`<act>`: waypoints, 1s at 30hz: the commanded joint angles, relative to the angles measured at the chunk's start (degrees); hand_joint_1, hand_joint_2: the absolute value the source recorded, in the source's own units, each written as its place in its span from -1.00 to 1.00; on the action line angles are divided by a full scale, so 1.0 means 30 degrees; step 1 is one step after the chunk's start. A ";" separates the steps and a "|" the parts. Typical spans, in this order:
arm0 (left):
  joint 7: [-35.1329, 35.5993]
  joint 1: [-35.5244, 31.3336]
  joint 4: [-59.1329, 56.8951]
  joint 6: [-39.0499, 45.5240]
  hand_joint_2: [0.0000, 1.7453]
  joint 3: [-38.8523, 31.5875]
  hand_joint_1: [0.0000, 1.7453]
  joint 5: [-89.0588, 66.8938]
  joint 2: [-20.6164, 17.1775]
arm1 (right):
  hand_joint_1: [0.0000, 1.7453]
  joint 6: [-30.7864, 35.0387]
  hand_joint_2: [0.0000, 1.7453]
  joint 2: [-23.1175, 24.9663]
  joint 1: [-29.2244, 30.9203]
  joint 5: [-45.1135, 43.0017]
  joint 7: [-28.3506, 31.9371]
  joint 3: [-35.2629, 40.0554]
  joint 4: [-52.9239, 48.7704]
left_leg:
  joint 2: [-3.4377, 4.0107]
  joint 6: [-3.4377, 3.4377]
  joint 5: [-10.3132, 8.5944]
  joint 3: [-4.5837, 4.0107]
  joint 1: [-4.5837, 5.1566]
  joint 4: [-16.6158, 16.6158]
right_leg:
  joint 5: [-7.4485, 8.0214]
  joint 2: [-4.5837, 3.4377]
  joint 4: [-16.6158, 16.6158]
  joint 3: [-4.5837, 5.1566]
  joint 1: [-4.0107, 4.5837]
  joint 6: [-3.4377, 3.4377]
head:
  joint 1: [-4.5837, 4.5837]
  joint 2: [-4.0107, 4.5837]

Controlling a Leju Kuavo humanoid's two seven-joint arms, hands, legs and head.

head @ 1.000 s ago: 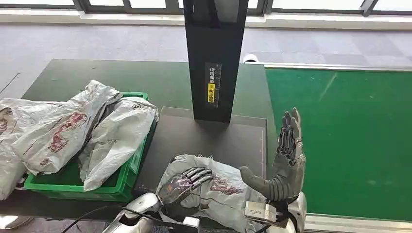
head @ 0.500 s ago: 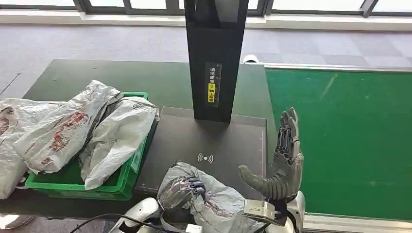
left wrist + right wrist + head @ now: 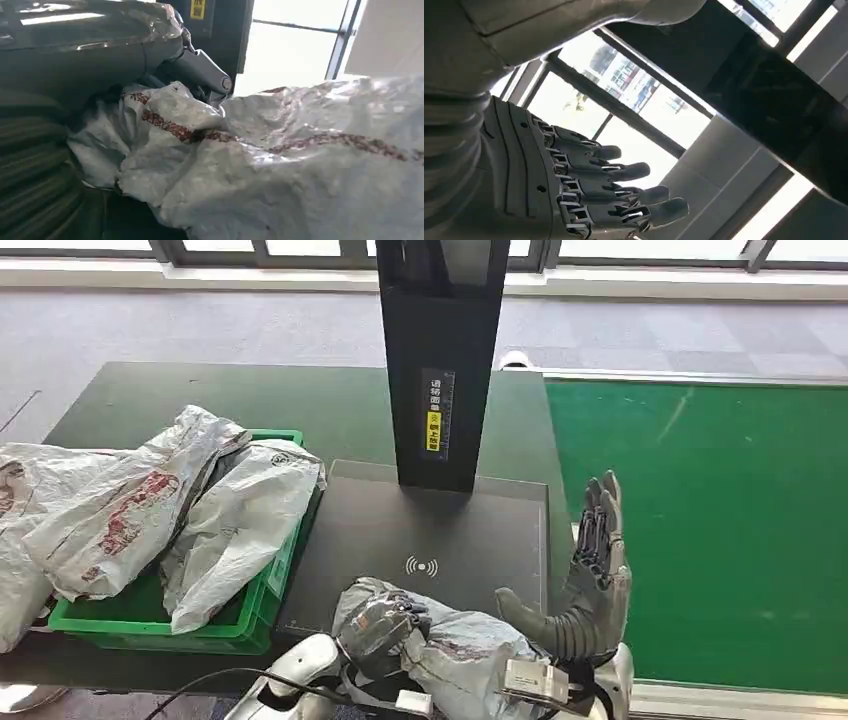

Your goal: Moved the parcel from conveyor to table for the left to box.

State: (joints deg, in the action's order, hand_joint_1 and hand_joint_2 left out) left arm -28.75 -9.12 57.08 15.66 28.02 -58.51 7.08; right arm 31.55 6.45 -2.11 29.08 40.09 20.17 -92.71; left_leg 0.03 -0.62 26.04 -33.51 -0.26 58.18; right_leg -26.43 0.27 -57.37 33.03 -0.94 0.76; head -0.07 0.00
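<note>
A crumpled grey parcel (image 3: 455, 650) with red print lies at the near edge of the dark scanner pad (image 3: 440, 530). My left hand (image 3: 385, 625) grips the parcel's left part, fingers curled into the plastic. The same parcel (image 3: 280, 165) fills the left wrist view, wrinkled, with my left hand (image 3: 45, 160) dark at the edge. My right hand (image 3: 585, 575) stands upright just right of the parcel, fingers straight and spread, holding nothing. In the right wrist view my right hand (image 3: 589, 185) has its fingers extended toward the windows.
A green crate (image 3: 255, 615) at the left holds several grey parcels (image 3: 235, 525). A black scanner post (image 3: 440, 360) rises behind the pad. The green conveyor belt (image 3: 720, 530) runs along the right. The dark table (image 3: 260, 400) reaches back toward the grey floor.
My left hand has closed on the parcel and bunched it toward me, uncovering the pad's scan mark. The right hand stayed upright, shifting only slightly.
</note>
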 commanded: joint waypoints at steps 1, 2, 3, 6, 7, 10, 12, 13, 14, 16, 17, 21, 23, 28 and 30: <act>-0.0053 -0.0914 0.3420 -0.0041 1.00 -0.1525 1.00 0.2184 0.0166 | -1.00 0.2327 1.00 -0.2507 -0.1212 -0.1138 -0.0029 0.0658 -0.0531 | -0.0085 0.0009 -0.0010 -0.0066 -0.0027 0.0014 | -0.0002 0.0085 0.0017 0.0006 0.0030 -0.0008 | 0.0000 0.0000; -0.0050 -0.0862 0.3379 -0.0046 1.00 -0.1509 1.00 0.2183 0.0178 | -1.00 0.2329 1.00 -0.2478 -0.1177 -0.1135 -0.0029 0.0651 -0.0498 | -0.0031 0.0009 -0.0001 -0.0045 -0.0001 -0.0005 | 0.0003 0.0033 0.0011 -0.0004 0.0003 -0.0003 | 0.0000 0.0000; -0.0131 -0.0866 0.3245 -0.0038 1.00 -0.1480 1.00 0.2192 0.0186 | -1.00 0.2318 1.00 -0.2400 -0.1049 -0.1084 -0.0029 0.0645 -0.0349 | 0.0001 0.0012 0.0001 -0.0032 -0.0010 -0.0023 | 0.0019 -0.0004 0.0041 -0.0018 0.0013 -0.0010 | 0.0000 0.0000; -0.0131 -0.0866 0.3245 -0.0038 1.00 -0.1480 1.00 0.2192 0.0186 | -1.00 0.2318 1.00 -0.2400 -0.1049 -0.1084 -0.0029 0.0645 -0.0349 | 0.0003 -0.0001 0.0014 -0.0024 -0.0004 -0.0015 | 0.0007 -0.0008 0.0018 -0.0003 0.0007 -0.0017 | 0.0000 0.0000; -0.0131 -0.0866 0.3245 -0.0038 1.00 -0.1480 1.00 0.2192 0.0186 | -1.00 0.2318 1.00 -0.2400 -0.1049 -0.1084 -0.0029 0.0645 -0.0349 | -0.0018 -0.0003 0.0004 -0.0029 -0.0009 -0.0027 | 0.0011 0.0012 0.0033 -0.0004 0.0013 -0.0021 | 0.0000 0.0000; -0.0131 -0.0866 0.3245 -0.0038 1.00 -0.1480 1.00 0.2192 0.0186 | -1.00 0.2318 1.00 -0.2400 -0.1049 -0.1084 -0.0029 0.0645 -0.0349 | 0.0000 0.0000 0.0014 -0.0024 -0.0007 -0.0018 | 0.0007 -0.0004 0.0023 -0.0001 0.0011 -0.0014 | 0.0000 0.0000; -0.0179 -0.0484 0.3520 0.0457 1.00 -0.1679 1.00 0.2334 -0.0081 | -1.00 0.1812 1.00 -0.2080 -0.1123 -0.0795 -0.0029 0.0686 -0.0508 | 0.0012 0.0001 0.0016 -0.0020 -0.0004 -0.0021 | 0.0006 -0.0015 0.0019 0.0002 0.0008 -0.0014 | 0.0000 0.0000; -0.0151 -0.0328 0.3705 0.0533 1.00 -0.1765 1.00 0.2351 -0.0155 | -1.00 0.1671 1.00 -0.1982 -0.1136 -0.0728 -0.0029 0.0639 -0.0507 | 0.0018 0.0000 0.0020 -0.0017 -0.0009 -0.0019 | 0.0006 -0.0023 0.0020 -0.0001 0.0014 -0.0015 | 0.0000 0.0000; -0.0140 -0.0134 0.3932 0.0588 1.00 -0.1861 1.00 0.2380 -0.0225 | -1.00 0.1538 1.00 -0.1867 -0.1159 -0.0651 -0.0029 0.0615 -0.0505 | 0.0025 -0.0001 0.0017 -0.0007 -0.0005 -0.0033 | 0.0009 -0.0032 0.0029 -0.0006 0.0010 -0.0020 | 0.0000 0.0000; -0.0141 -0.0092 0.3932 0.0605 1.00 -0.1888 1.00 0.2387 -0.0262 | -1.00 0.1534 1.00 -0.1860 -0.1162 -0.0648 -0.0029 0.0616 -0.0503 | 0.0037 -0.0002 0.0022 -0.0003 -0.0008 -0.0032 | 0.0008 -0.0043 0.0025 -0.0008 0.0012 -0.0020 | 0.0000 0.0000; -0.0141 -0.0092 0.3932 0.0605 1.00 -0.1888 1.00 0.2387 -0.0262 | -1.00 0.1534 1.00 -0.1860 -0.1162 -0.0648 -0.0029 0.0616 -0.0503 | 0.0025 -0.0002 0.0020 -0.0025 -0.0010 -0.0019 | 0.0005 -0.0029 0.0016 0.0004 0.0014 -0.0016 | 0.0000 0.0000; -0.0096 0.0355 0.4646 0.1189 1.00 -0.2171 1.00 0.2381 -0.0256 | -1.00 0.1033 1.00 -0.1665 -0.0889 -0.0601 -0.0029 0.0522 -0.0323 | 0.0019 0.0000 0.0015 -0.0022 -0.0002 -0.0027 | 0.0004 -0.0023 0.0019 0.0001 0.0005 -0.0018 | 0.0000 0.0000; -0.0155 0.0872 0.5861 0.1877 1.00 -0.2513 1.00 0.2271 -0.0350 | -1.00 0.0836 1.00 -0.1468 -0.0701 -0.0498 -0.0029 0.0423 -0.0148 | 0.0053 -0.0003 0.0024 -0.0029 -0.0009 -0.0017 | 0.0010 -0.0056 0.0016 0.0014 0.0012 -0.0017 | 0.0000 0.0000; 0.0730 0.2396 1.2272 0.3992 1.00 -0.4316 1.00 0.1840 -0.1013 | -1.00 0.0454 1.00 -0.1129 -0.1180 -0.0010 -0.0029 0.0086 -0.0543 | 0.0070 -0.0010 0.0037 -0.0070 -0.0022 0.0012 | 0.0003 -0.0072 -0.0013 0.0055 0.0026 -0.0025 | 0.0000 0.0000; 0.0914 0.2478 1.3864 0.4819 1.00 -0.5798 1.00 0.2101 -0.1079 | -1.00 0.0315 1.00 -0.0726 -0.1656 0.0259 -0.0029 -0.0420 -0.1221 | 0.0096 -0.0017 0.0050 -0.0065 -0.0030 0.0016 | -0.0004 -0.0099 -0.0022 0.0062 0.0036 -0.0039 | 0.0000 0.0000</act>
State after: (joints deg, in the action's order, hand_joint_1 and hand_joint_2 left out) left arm -28.57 -5.38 77.46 24.25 21.67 -52.72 7.13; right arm 33.66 2.10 -5.96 28.43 40.19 20.20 -94.36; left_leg 0.01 -0.62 26.10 -33.67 -0.26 58.17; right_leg -26.45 0.29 -57.40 33.11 -0.93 0.76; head -0.07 0.00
